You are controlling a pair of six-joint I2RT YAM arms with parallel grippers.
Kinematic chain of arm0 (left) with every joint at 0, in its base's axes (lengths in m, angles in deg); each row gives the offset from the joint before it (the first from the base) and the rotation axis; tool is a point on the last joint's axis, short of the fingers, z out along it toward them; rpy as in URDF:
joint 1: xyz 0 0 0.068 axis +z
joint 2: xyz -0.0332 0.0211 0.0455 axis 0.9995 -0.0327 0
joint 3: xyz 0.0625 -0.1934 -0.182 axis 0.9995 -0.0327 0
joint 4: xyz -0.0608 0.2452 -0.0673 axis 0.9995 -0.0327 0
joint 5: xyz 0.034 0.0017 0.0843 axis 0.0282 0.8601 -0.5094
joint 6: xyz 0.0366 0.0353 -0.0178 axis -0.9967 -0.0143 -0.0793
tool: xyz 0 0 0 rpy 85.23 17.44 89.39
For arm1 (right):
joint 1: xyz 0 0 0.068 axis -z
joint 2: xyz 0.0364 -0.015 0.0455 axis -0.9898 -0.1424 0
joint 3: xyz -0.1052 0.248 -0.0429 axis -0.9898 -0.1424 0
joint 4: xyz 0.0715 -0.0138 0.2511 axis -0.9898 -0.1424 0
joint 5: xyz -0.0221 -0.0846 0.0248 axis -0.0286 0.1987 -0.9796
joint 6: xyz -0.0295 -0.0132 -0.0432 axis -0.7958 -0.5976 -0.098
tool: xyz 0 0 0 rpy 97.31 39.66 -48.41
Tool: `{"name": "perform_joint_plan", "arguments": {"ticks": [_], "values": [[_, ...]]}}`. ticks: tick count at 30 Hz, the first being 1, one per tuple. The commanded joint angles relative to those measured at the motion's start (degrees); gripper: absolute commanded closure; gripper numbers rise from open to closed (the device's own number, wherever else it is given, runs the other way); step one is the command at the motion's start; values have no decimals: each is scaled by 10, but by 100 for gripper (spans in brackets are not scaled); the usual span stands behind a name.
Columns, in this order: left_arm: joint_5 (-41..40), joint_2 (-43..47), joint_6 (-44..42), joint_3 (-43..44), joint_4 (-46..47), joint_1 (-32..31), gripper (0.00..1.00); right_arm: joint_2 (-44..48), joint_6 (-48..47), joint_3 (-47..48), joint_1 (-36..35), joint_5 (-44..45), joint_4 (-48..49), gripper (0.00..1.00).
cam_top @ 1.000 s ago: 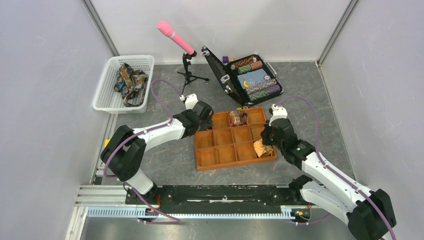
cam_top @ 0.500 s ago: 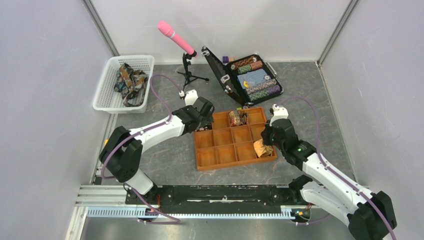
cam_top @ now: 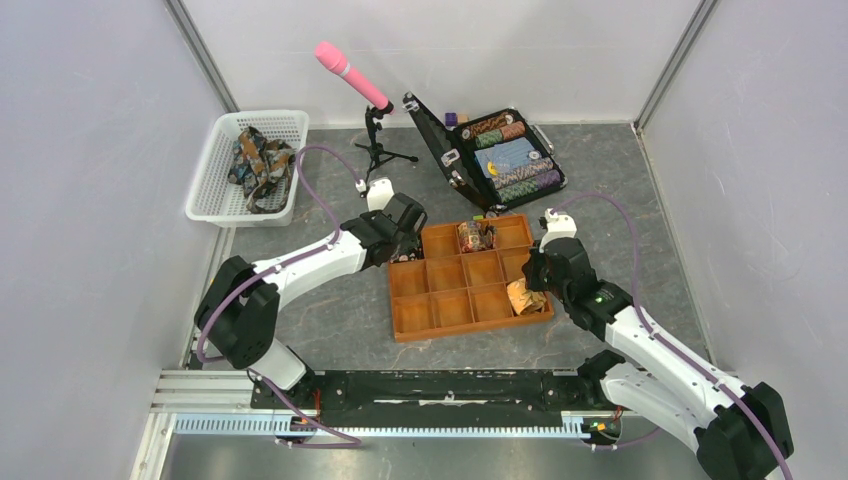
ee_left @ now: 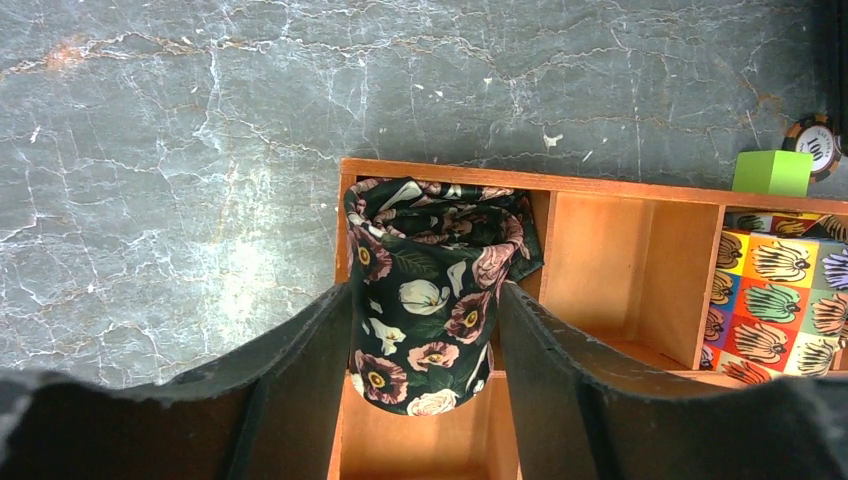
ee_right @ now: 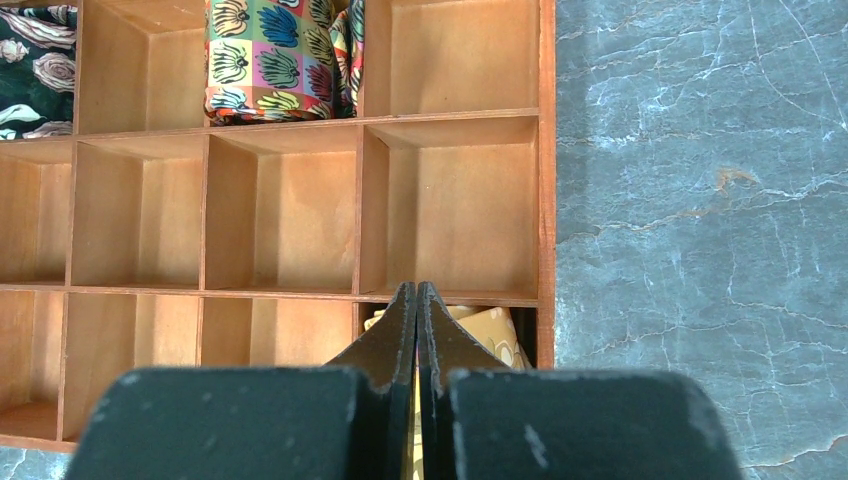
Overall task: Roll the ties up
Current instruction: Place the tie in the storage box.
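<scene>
- Two arms reach over a grey marbled surface [cam_top: 330, 325]. Since a second ago only the left one has shifted a little: its elbow sits further left, and its cable arches higher.
- The right arm, the tray and the ties lie where they did.
- The left pincer [ee_left: 425, 300] hangs over the far-left compartment of a twelve-compartment wooden tray [cam_top: 470, 331]. Its fingers stand apart, close against both sides of an upright coiled dark floral tie [ee_left: 430, 250]; whether they squeeze it cannot be told.
- The right pincer [ee_right: 417, 292] is fully closed and holds nothing, its tips over a tan-gold tie [ee_right: 485, 328] in the near-right compartment.
- A bright multicoloured tie [ee_right: 275, 60] fills a far-middle compartment.
- Beyond the tray's far rim lie a green block [ee_left: 770, 172] and a striped chip [ee_left: 815, 145], with an open chip case [cam_top: 505, 160] behind.
- A pink microphone on a tripod [cam_top: 352, 75] stands far centre. A white basket [cam_top: 203, 185] at far left holds loose ties [cam_top: 258, 160].
- White walls close three sides; bare surface lies left of the tray.
</scene>
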Motion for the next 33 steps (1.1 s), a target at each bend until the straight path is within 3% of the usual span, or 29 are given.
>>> {"name": "perform_joint_plan", "arguments": {"ticks": [1,24,29,33], "values": [[-15,1,-16,18,14,-4,40,2,0,-1,1,1,13,100],[9,-76,-35,65,33,-4,49,4,-6,-6,1,-8,11,100],[-2,-66,-41,67,15,-4,45,4,-18,7,1,2,2,100],[5,-36,-52,71,-7,-3,33,3,-32,38,1,12,-15,97]]}}
